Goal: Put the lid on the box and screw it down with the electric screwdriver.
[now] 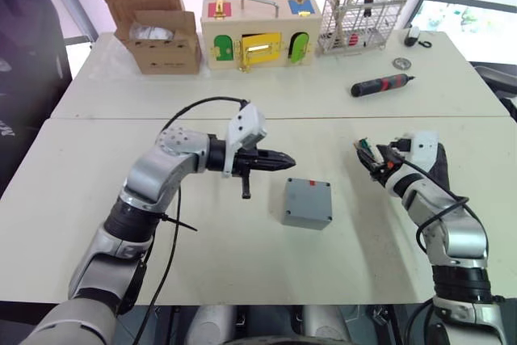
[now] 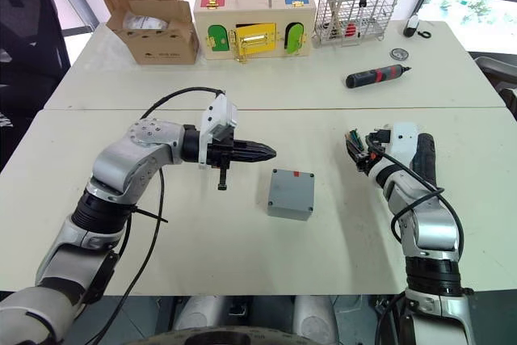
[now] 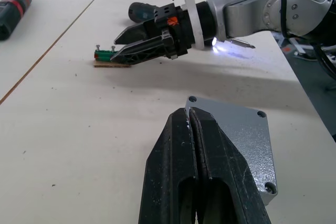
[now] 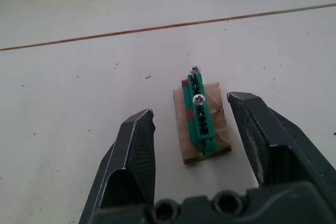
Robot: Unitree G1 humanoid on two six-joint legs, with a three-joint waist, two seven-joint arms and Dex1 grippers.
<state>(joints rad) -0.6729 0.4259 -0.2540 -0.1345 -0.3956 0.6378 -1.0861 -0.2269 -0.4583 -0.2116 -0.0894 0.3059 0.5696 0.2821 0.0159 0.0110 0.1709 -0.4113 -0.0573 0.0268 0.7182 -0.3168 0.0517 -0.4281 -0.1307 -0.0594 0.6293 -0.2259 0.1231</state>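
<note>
1. Head views: I see the box point(image 1: 308, 203) on the near surface point(image 1: 242, 256) with its lid point(image 2: 292, 191) already seated on top, a red mark at its far edge. My left gripper point(image 1: 279, 161) hovers just left of the box, fingers pressed together, holding nothing. My right gripper point(image 1: 367, 157) sits well right of the box, low over the surface. At the back of the surface stand a cardboard box point(image 1: 157, 34), a wooden box point(image 1: 257, 34) with coloured doors, a wire basket point(image 1: 361, 20), and a black-and-red screwdriver point(image 1: 381, 85).

2. Left wrist view: my closed fingers point(image 3: 202, 171) point over the lid, whose corner screw holes show. Beyond it the right gripper hangs spread above a green screw holder point(image 3: 112, 56). The electric screwdriver point(image 3: 233, 42) shows at the top-left corner.

3. Right wrist view: my fingers point(image 4: 134, 161) stand wide apart on either side of the screw holder, not touching it. It lies on a brown card with two screws point(image 4: 198, 99) upright in it.
</note>
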